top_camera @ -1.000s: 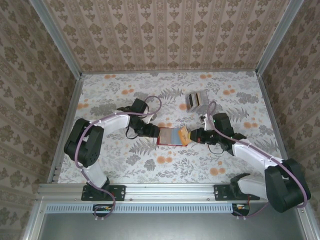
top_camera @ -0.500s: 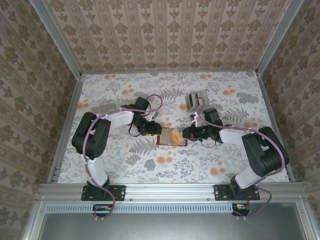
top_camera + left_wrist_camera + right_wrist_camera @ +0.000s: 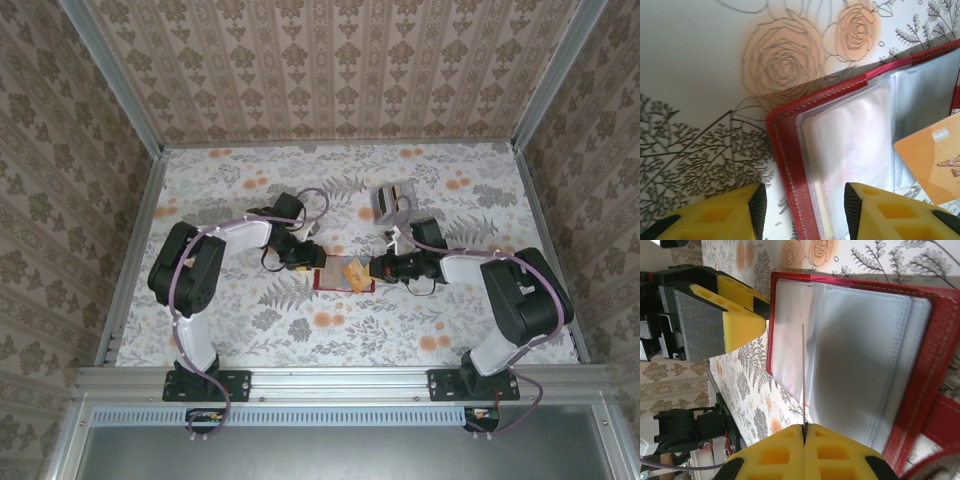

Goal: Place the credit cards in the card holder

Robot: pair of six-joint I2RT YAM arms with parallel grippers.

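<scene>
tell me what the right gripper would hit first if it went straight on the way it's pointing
Most likely the clear sleeves of the open card holder: the right gripper is shut on the yellow card, whose edge points into them. Beyond sits the left gripper, though depth is hard to judge.
</scene>
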